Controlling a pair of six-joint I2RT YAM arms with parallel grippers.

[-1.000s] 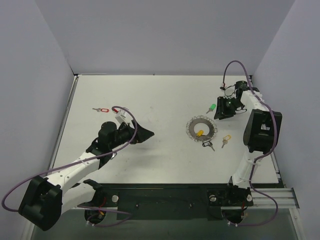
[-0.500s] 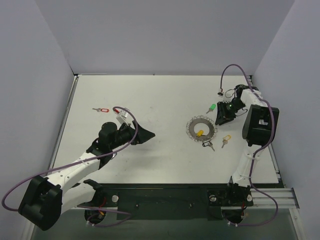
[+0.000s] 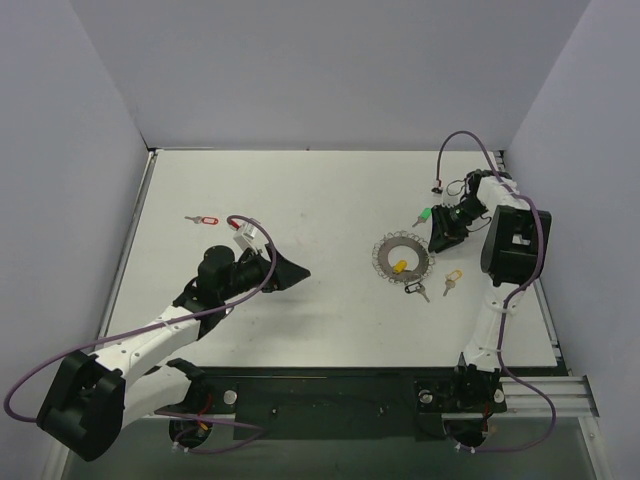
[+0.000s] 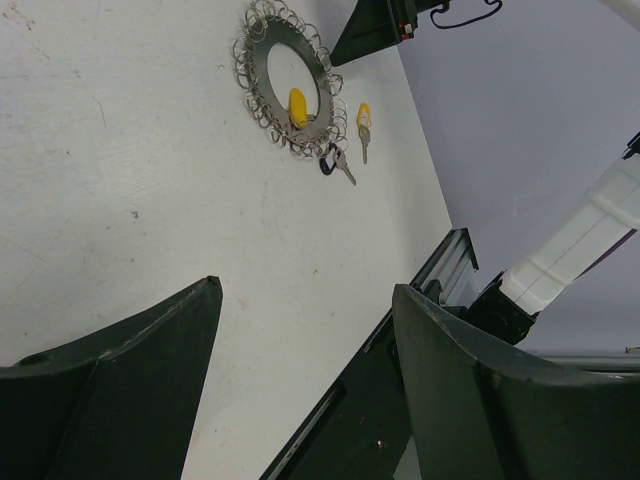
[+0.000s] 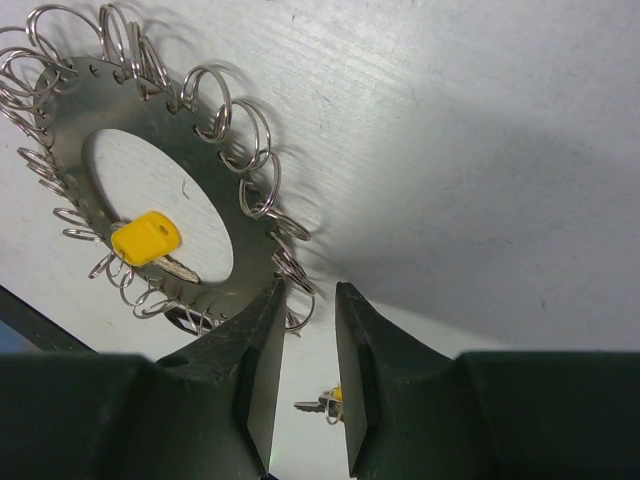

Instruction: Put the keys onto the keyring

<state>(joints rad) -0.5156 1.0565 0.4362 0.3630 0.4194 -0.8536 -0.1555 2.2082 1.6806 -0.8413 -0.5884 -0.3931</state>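
While a yellow key (image 5: 146, 238) lies inside the keyring (image 5: 130, 108), the left hand (image 4: 305, 290) gapes empty, the right hand (image 5: 310, 290) barely parted.

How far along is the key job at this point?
Partly done: one yellow-headed key sits at the rim of the keyring, apparently hooked on; a dark key lies just outside the rim, not hooked on. In hand: nothing; the right gripper is beside the ring, narrowly parted and empty, the left gripper wide open. Left: the dark key, green key, second yellow key and red key lie loose.
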